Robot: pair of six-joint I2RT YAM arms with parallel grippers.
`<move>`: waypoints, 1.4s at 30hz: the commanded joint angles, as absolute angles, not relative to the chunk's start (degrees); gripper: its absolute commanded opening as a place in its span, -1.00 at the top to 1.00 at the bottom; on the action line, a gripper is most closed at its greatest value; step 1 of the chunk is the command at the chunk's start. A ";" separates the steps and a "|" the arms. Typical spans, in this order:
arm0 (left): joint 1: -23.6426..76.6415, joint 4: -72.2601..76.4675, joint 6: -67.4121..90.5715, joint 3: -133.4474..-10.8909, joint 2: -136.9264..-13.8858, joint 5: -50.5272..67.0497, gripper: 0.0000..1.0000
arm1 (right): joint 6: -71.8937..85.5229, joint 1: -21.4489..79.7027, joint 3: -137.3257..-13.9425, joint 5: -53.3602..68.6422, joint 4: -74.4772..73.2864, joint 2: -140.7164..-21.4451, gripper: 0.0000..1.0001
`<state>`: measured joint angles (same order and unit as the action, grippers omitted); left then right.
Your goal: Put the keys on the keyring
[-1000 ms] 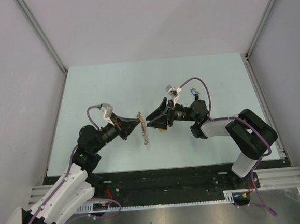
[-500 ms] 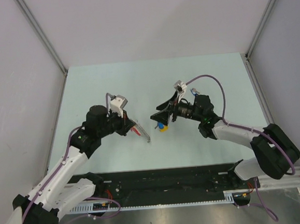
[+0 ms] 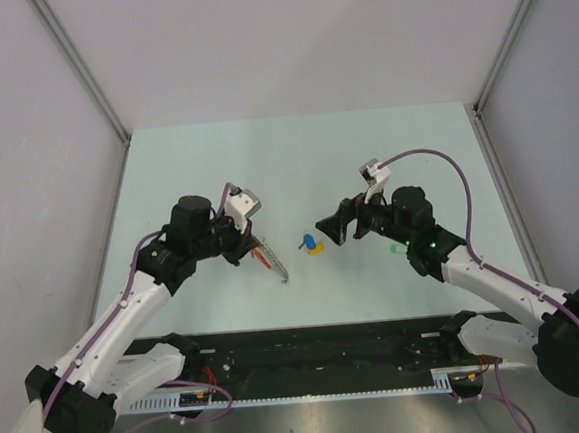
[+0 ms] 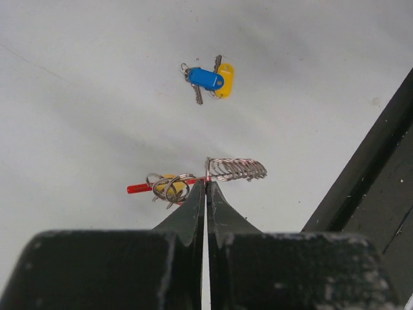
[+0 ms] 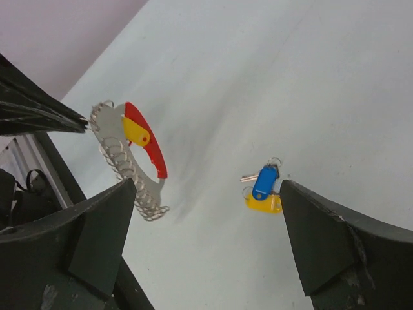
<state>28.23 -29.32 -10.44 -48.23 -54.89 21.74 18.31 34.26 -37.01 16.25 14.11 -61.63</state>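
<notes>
My left gripper (image 4: pixel 206 183) is shut on the keyring (image 4: pixel 235 169), a silver coil with a red band (image 4: pixel 139 188), held well above the table. A yellow-headed key (image 4: pixel 169 186) hangs on it by its small ring. From above, the keyring (image 3: pixel 277 268) slants down and right from the left gripper (image 3: pixel 256 247). A blue-headed key (image 5: pixel 264 182) and another yellow-headed key (image 5: pixel 263 203) lie together on the table (image 3: pixel 296 166). They sit well below the wide-open fingers of my right gripper (image 5: pixel 208 187), which holds nothing. That right gripper (image 3: pixel 327 230) is just right of these keys (image 3: pixel 313 245).
A green-headed key (image 3: pixel 396 249) lies by the right arm's forearm. A black rail (image 3: pixel 320 342) runs along the table's near edge, and grey walls close in both sides and the back.
The right gripper opened wide and drew back to the right, leaving the blue and yellow keys on the table. The left arm shifted left and turned, still holding the keyring.
</notes>
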 commanded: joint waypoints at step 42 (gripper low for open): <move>23.55 -21.45 -12.83 -44.12 -48.69 20.74 0.99 | 0.18 60.46 -50.36 -29.43 15.82 -100.71 0.36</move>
<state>24.18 -24.58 -13.47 -43.92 -50.11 18.61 2.33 59.16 -47.03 -22.09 12.88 -98.06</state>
